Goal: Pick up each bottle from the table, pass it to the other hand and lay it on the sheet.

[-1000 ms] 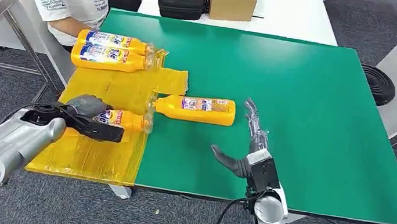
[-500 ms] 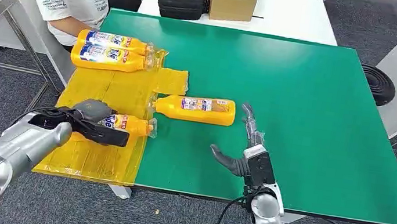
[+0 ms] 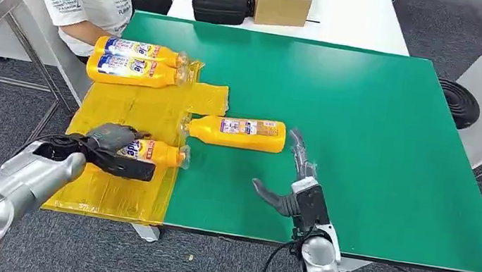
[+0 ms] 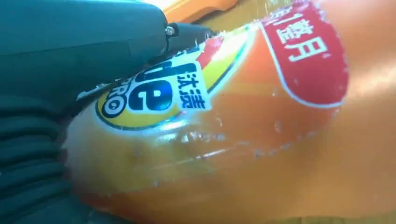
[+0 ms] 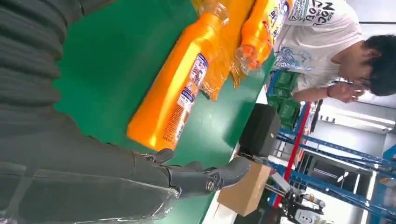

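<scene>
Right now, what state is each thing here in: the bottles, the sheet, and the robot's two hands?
Held bottle: lying over the yellow sheet, gripped by the left hand.
Middle bottle: lying on the green table, neck at the sheet's edge.
Two far bottles: lying side by side on the sheet.
Yellow sheet: spread flat.
Left hand: holding a bottle.
Right hand: open, fingers apart.

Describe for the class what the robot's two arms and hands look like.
Both arms are smooth silver tubes. The left hand and right hand have dark grey fingers, a thick grey thumb and a grey ribbed cover. A black block sits behind each hand, and a black cable hangs below the right arm.
</scene>
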Controlling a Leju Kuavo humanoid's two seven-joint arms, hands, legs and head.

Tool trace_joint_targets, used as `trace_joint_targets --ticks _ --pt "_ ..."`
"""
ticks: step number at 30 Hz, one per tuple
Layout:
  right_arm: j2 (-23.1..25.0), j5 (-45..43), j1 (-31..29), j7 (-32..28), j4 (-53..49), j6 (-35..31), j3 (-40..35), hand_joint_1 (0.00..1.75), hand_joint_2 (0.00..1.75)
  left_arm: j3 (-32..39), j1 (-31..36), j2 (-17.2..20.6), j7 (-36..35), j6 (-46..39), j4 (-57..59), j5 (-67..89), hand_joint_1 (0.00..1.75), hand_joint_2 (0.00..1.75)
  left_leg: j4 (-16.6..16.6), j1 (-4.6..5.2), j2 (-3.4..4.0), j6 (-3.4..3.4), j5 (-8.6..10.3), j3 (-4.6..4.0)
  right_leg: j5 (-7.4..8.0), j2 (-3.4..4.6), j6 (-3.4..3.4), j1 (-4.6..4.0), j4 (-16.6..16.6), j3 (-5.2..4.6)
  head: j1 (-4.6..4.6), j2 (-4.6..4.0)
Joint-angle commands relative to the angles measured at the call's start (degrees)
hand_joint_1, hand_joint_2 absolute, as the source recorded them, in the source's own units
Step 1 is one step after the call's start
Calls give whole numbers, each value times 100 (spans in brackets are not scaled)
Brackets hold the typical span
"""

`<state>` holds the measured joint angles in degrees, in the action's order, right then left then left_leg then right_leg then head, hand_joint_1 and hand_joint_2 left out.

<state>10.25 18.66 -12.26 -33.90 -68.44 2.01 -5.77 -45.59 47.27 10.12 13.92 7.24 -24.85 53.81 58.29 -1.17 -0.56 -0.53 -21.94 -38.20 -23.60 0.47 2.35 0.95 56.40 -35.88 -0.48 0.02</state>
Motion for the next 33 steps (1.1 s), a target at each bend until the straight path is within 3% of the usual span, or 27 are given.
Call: trace_joint_targets --ticks 1,14,24,33 --pt "-34 7 -284 -24 488 6 49 0 175 -194 -62 93 -68 94 233 41 0 175 -7 7 28 -5 -23 60 -15 17 -14 2 -6 50 -2 0" --pt "-57 -21 -293 -51 529 0 38 0 175 -210 58 132 -55 235 232 48 0 175 -5 5 20 -3 -15 50 -9 11 -11 1 0 38 -2 0" --pt "-165 -133 -224 -208 608 -47 -62 0 175 -412 653 757 503 1271 -231 -196 0 175 4 -3 14 0 -10 32 -7 5 -11 -6 6 22 -2 0" --pt "-191 -176 -198 -239 586 -111 -112 0 175 -640 665 903 550 1446 -394 -361 0 175 5 -1 14 -2 -15 41 -14 2 -11 -4 6 32 0 0"
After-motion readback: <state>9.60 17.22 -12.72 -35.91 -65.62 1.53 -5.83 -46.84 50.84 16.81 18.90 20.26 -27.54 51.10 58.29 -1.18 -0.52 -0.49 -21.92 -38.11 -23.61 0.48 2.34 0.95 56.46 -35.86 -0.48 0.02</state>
